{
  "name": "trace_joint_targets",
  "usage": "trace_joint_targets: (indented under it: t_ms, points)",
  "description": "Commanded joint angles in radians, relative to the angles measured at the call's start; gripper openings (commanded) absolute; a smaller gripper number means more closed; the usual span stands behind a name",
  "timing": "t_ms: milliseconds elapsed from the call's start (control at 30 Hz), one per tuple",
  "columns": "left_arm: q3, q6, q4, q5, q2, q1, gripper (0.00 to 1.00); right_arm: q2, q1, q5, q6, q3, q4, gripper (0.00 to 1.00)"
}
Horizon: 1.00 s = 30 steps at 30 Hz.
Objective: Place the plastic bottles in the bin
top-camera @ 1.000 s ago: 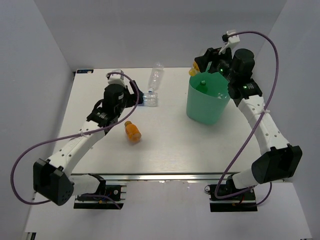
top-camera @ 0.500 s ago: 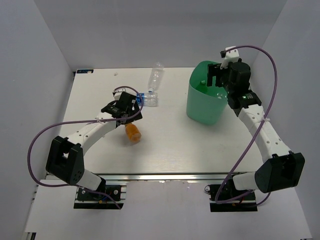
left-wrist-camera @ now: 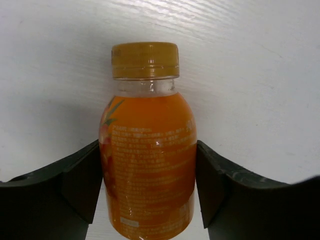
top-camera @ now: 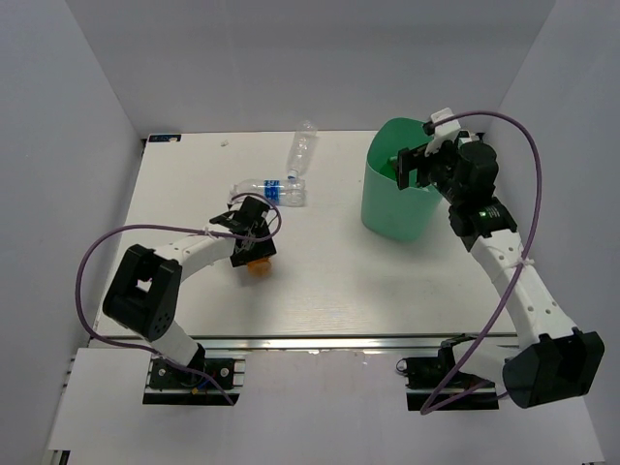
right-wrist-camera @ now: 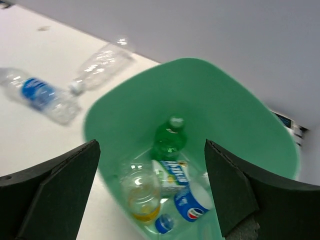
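Observation:
An orange bottle (left-wrist-camera: 147,165) with an orange cap lies on the white table, mostly under my left wrist in the top view (top-camera: 258,264). My left gripper (left-wrist-camera: 148,150) (top-camera: 250,242) is closing on it, one pad against each side of its body. The mint-green bin (top-camera: 399,211) stands at the back right. My right gripper (top-camera: 412,165) (right-wrist-camera: 151,145) hangs open over the bin's (right-wrist-camera: 225,100) mouth, holding nothing. Inside lie a green bottle (right-wrist-camera: 170,137), a clear bottle with yellowish liquid (right-wrist-camera: 141,195) and labelled clear bottles (right-wrist-camera: 172,177).
Two more clear bottles lie on the table left of the bin: one with a blue label (top-camera: 271,191) (right-wrist-camera: 37,90) just behind my left gripper, and a plain one (top-camera: 303,150) (right-wrist-camera: 100,62) near the back edge. Grey walls surround the table.
My left gripper came down over the orange bottle and its jaws began to close onto it. My right gripper dropped a yellow-capped bottle into the bin, opened wide and drew back slightly.

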Motion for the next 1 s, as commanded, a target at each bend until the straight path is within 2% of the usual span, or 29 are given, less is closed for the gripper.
trace_joint_targets:
  t_ms: [0,33,100,133,167,367,400,467,500,600,633,733,833,967]
  points:
    - [-0.004,0.009,0.076,0.054,-0.02,0.0,0.74,-0.077,-0.002,-0.233,-0.035,-0.014,0.032,0.89]
    - [-0.004,0.02,0.079,0.066,-0.014,0.0,0.66,-0.088,-0.003,-0.329,-0.044,-0.015,0.027,0.89]
    - [-0.009,0.025,0.091,0.089,-0.006,0.0,0.59,-0.117,-0.003,-0.441,-0.046,-0.018,0.027,0.89]
    - [-0.008,0.034,0.093,0.094,-0.001,0.0,0.56,-0.123,-0.002,-0.546,-0.044,-0.019,0.0,0.89]
    - [-0.006,0.037,0.091,0.094,0.003,0.0,0.45,-0.131,0.008,-0.572,-0.011,-0.025,0.01,0.89]
    - [0.023,0.132,0.159,0.162,-0.046,-0.002,0.25,-0.096,0.136,-0.483,0.015,-0.028,-0.033,0.89]
    - [0.029,0.152,0.179,0.217,-0.09,-0.003,0.18,-0.078,0.174,-0.472,0.047,-0.047,-0.015,0.89]
    - [0.028,0.209,0.255,0.28,-0.148,-0.021,0.17,-0.046,0.227,-0.459,0.075,-0.057,0.015,0.89]
    - [0.023,0.227,0.287,0.334,-0.214,-0.029,0.11,-0.033,0.241,-0.452,0.1,-0.061,0.056,0.89]
    - [-0.04,0.288,0.448,0.437,-0.36,-0.06,0.1,0.002,0.268,-0.448,0.205,-0.088,0.169,0.89]
    - [-0.064,0.308,0.496,0.524,-0.395,-0.071,0.1,0.007,0.27,-0.431,0.231,-0.1,0.192,0.89]
    - [-0.165,0.318,0.726,0.673,-0.518,-0.08,0.15,0.021,0.278,-0.37,0.294,-0.107,0.249,0.89]
    - [-0.225,0.318,0.8,0.76,-0.583,-0.084,0.16,0.015,0.279,-0.36,0.371,-0.14,0.356,0.89]
    - [-0.242,0.341,0.8,0.822,-0.607,-0.086,0.16,-0.007,0.279,-0.359,0.423,-0.169,0.433,0.89]
